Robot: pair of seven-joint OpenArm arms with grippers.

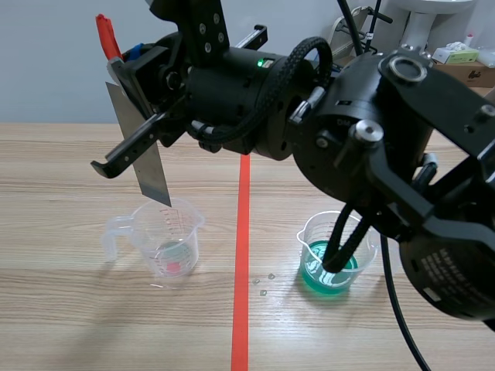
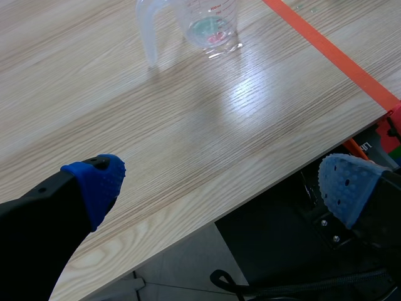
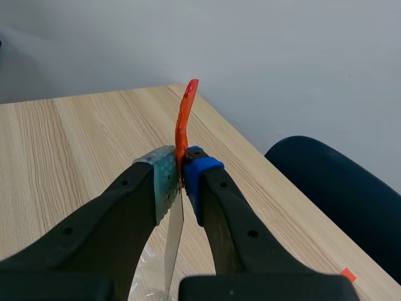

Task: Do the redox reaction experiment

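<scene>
Since the metal strip (image 1: 147, 154) hangs w/ its lower end only about level with the rim of the clear beaker (image 1: 170, 239), left of centre in the scene view, I'd say the dip isn't done yet. Right gripper (image 3: 180, 182) is clamped on the strip, just below its red tip. That beaker only has a thin bit of liquid at the bottom. The green solution's in the other beaker (image 1: 329, 259), lower right of centre. Left gripper (image 2: 222, 185) is spread wide, holding nothing, by the table (image 2: 94, 94) edge. Left to do, prob: strip into liquid, then wait for a reaction.
</scene>
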